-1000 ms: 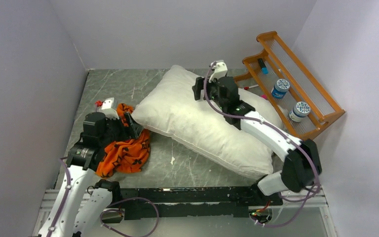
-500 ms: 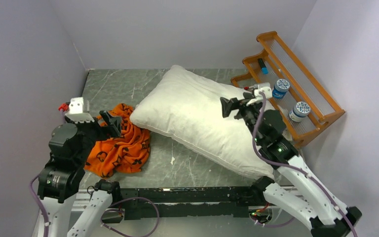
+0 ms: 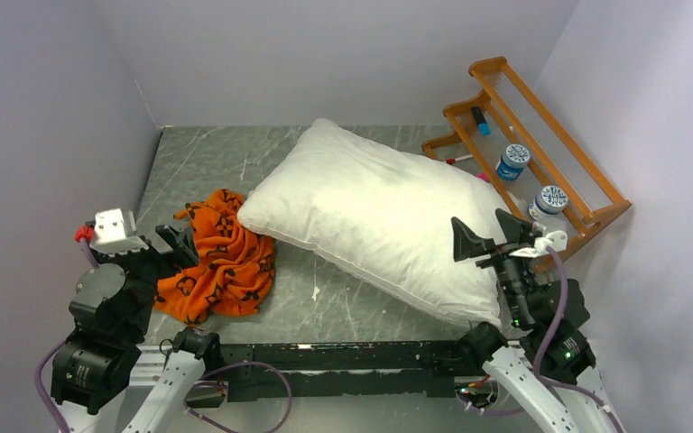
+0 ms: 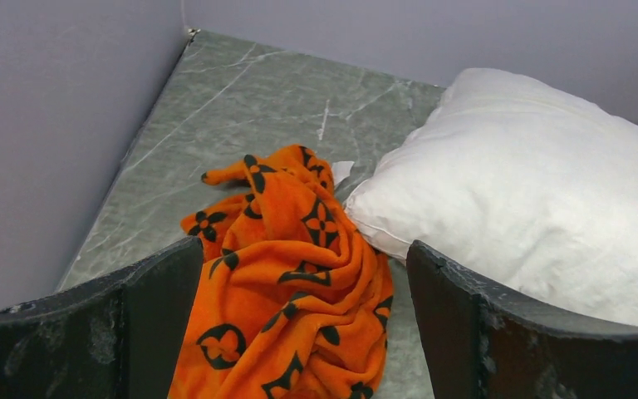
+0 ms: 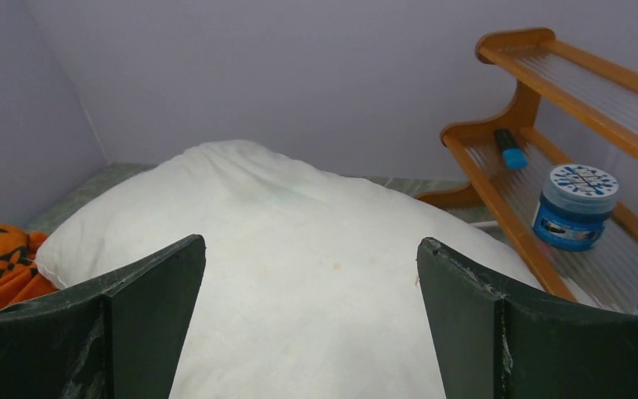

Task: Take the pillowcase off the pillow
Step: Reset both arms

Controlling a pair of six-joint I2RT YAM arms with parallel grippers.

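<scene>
- Both arms have drawn back toward their bases at 6 o'clock since a second ago. The left one has come off the cloth and the right one has come off the top of the cushion.
- Left gripper (image 3: 177, 245) hangs above the table (image 3: 207, 153) at about 8 o'clock. Its fingers are spread wide and hold nothing, and the wrist view shows cloth, table top and the pillow's edge between them.
- The pillowcase (image 3: 230, 266) lies crumpled in an orange heap at 8 o'clock. It touches the pillow's near-left corner but no longer wraps any of it.
- The pillow (image 3: 370, 207) rests bare and white across the middle, running from 11 o'clock down to 4 o'clock, and no orange shows on it.
- Right gripper (image 3: 478, 222) hovers over the pillow's 4 o'clock end. Its fingers are also spread wide and empty, and they are clear of the fabric.
- A wooden rack (image 3: 494, 66) with two blue-lidded jars (image 3: 512, 161) stands untouched at 2 o'clock.
- With the cover fully off and both grippers free, the task looks finished. This reads as the retreat after release, and I judge nothing is left to pull.
</scene>
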